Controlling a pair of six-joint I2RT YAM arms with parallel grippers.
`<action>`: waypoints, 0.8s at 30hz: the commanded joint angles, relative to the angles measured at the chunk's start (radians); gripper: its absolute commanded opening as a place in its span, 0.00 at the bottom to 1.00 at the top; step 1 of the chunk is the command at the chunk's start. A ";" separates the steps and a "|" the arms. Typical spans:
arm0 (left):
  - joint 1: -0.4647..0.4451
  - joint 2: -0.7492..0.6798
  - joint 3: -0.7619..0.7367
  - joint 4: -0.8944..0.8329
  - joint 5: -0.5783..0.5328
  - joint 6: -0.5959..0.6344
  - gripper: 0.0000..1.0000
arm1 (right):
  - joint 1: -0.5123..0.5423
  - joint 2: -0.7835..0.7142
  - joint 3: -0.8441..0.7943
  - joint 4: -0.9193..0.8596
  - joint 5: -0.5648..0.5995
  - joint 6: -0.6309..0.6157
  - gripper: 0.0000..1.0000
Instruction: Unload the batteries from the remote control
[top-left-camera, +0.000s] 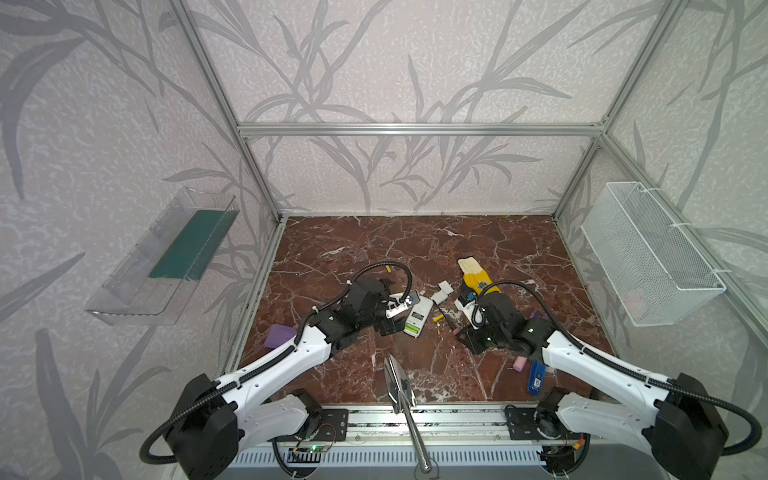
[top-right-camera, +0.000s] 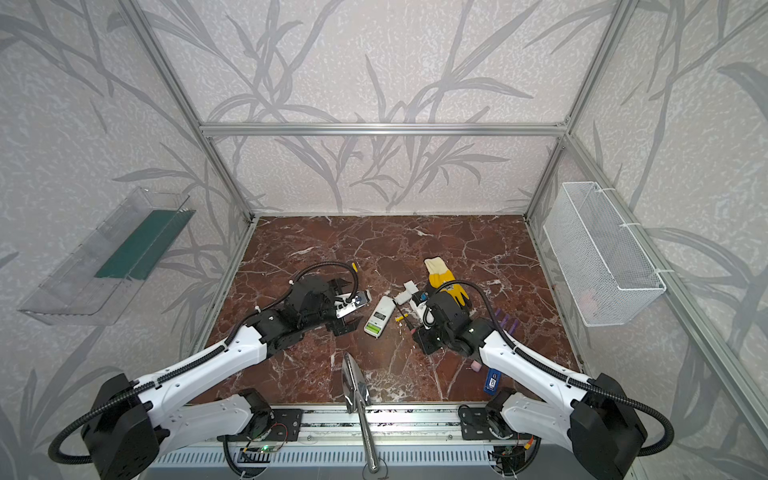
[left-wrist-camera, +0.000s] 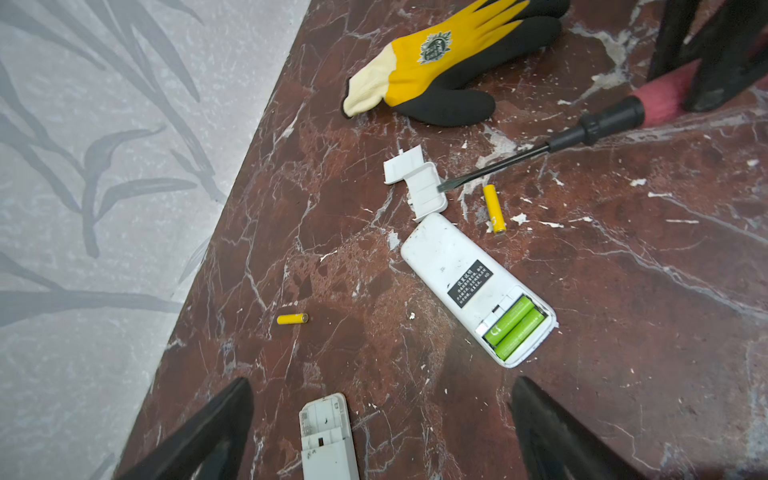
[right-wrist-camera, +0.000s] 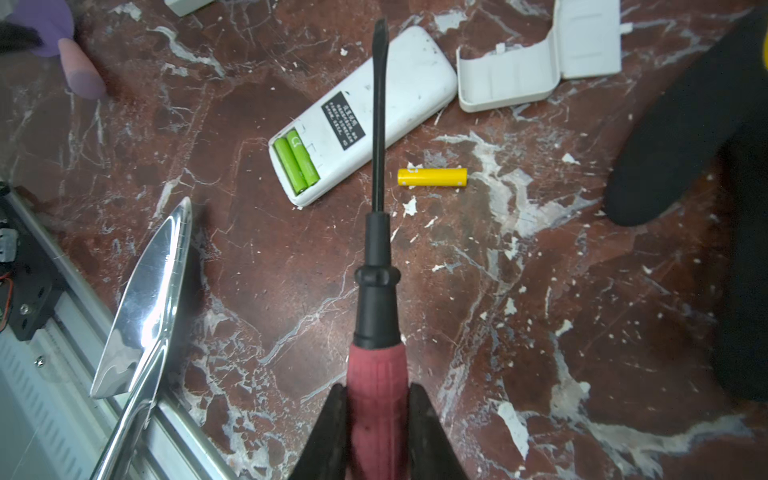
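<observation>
**newbie_op:** Where are the batteries, and how do I get hold of them?

**benchrat:** The two green batteries (left-wrist-camera: 515, 328) sit side by side in the open bay at one end of the white remote (left-wrist-camera: 449, 257). It's lying face down on the worktop (left-wrist-camera: 623, 332), a bit below the middle of the frame in a top view. One yellow battery (right-wrist-camera: 432, 177) lies loose just beside it. A second yellow battery (left-wrist-camera: 292, 318) is well apart, further up the frame in a top view.

**newbie_op:** And the pincers?

**benchrat:** Your right pincer (right-wrist-camera: 378, 399) is clamped on the red handle of the screwdriver (right-wrist-camera: 377, 257), with the blade pointing toward the remote. I can't tell if the tip touches anything. Your left pincer (left-wrist-camera: 382, 382) is spread wide and empty, right over the end of another remote (left-wrist-camera: 328, 432).

**newbie_op:** Any tips on handling?

**benchrat:** I'd guess the batteries are light, rigid, smooth and round, so they'll slip and roll. The green ones look snug in there, so pinching from above probably won't work. Lever one end up with the blade, then grab it across the middle. The remote looks light too and will likely skate on that polished stone, so pin it down with your free pincer.
</observation>
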 joint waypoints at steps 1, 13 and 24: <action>-0.031 0.000 -0.034 0.080 0.050 0.176 0.95 | 0.008 0.012 0.054 -0.029 -0.092 -0.056 0.00; -0.112 0.145 -0.012 0.187 0.051 0.360 0.65 | 0.010 0.035 0.098 -0.074 -0.161 -0.114 0.00; -0.131 0.235 0.006 0.236 0.035 0.447 0.52 | 0.017 0.055 0.116 -0.093 -0.201 -0.142 0.00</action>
